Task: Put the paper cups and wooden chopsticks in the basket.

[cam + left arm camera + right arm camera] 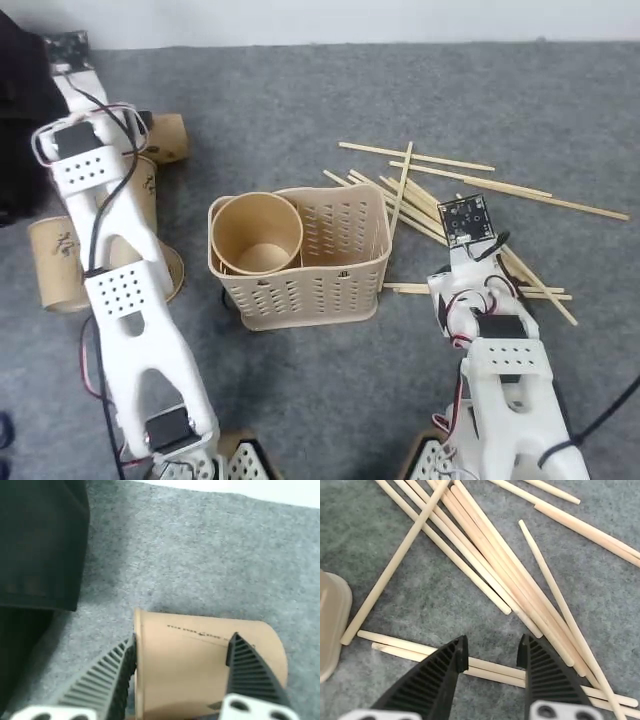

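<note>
A paper cup (200,665) lies on its side on the grey mat, and my left gripper (180,652) hangs open over it with a finger on each side. In the high view that cup (170,140) is at the far left with the left gripper (150,128) at its end. The beige basket (345,285) stands mid-table with a paper cup (257,235) upright inside. Wooden chopsticks (450,190) lie scattered to its right. My right gripper (492,650) is open just above two chopsticks (490,669) lying side by side near the basket's corner (330,620).
More paper cups lie at the left, one (55,262) on its side and one (147,190) partly under the left arm. A black object (20,110) sits at the far left edge. One chopstick (400,195) lies beside the basket, across other chopsticks.
</note>
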`<state>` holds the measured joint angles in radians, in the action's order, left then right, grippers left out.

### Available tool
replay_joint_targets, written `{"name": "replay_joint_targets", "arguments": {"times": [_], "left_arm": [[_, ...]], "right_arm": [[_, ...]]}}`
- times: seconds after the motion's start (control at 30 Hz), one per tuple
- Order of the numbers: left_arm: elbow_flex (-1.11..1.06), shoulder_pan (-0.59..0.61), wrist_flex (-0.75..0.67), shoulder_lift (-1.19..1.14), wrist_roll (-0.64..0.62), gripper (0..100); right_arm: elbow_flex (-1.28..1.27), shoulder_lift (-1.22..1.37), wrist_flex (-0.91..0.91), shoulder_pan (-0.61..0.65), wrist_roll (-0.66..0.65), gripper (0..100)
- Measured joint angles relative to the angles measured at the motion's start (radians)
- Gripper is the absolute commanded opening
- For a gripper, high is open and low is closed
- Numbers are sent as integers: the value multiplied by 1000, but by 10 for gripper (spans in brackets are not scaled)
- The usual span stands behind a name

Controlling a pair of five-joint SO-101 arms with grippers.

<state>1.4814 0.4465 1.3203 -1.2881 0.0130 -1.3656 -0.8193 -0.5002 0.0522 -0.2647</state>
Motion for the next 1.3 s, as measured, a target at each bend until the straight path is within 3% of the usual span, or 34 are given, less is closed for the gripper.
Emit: {"name": "replay_joint_targets", "arguments": {"times": [0.7, 0.9, 1.1, 1.3], "left_arm": [[-2, -44, 71, 15, 0, 278], [-31, -55, 71, 23, 84, 148], [-31, -75, 69, 25, 130, 130], [-29, -107, 95, 41, 201, 9]], "right_arm": [[0, 0, 0, 0, 0, 180], [0, 0, 0, -3, 0, 180], [0, 0, 0, 0, 0, 180], [0, 0, 0, -3, 0, 180]]}}
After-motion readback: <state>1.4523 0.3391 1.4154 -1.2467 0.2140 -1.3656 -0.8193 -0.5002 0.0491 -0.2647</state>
